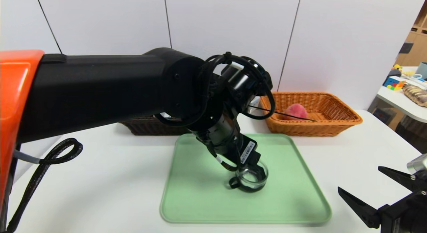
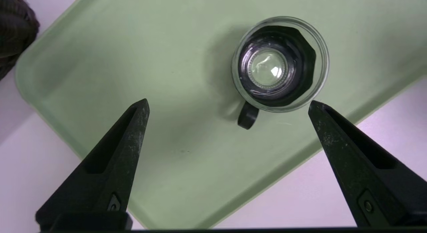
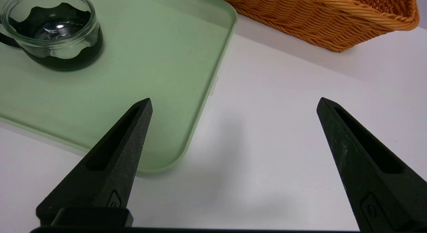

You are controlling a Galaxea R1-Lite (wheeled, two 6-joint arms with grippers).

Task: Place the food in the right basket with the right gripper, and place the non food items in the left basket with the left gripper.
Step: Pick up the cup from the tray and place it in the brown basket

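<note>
A clear glass cup (image 1: 251, 180) with black base and handle stands upright on the green tray (image 1: 200, 196). My left gripper (image 2: 228, 102) hangs open just above the tray, with the cup (image 2: 280, 64) a little beyond its fingertips and nothing between them. The peach (image 1: 295, 111) lies in the orange-tan right basket (image 1: 337, 124). The dark brown left basket (image 1: 150, 127) stands at the back left, mostly hidden behind my left arm. Over the table's front right corner my right gripper (image 1: 359, 179) is open and empty.
The tray (image 3: 150, 59) ends just beside my right gripper (image 3: 235, 99), with bare white table under it. A black cable loop (image 1: 56, 153) hangs at the left. A side table (image 1: 405, 99) with coloured items stands beyond the right edge.
</note>
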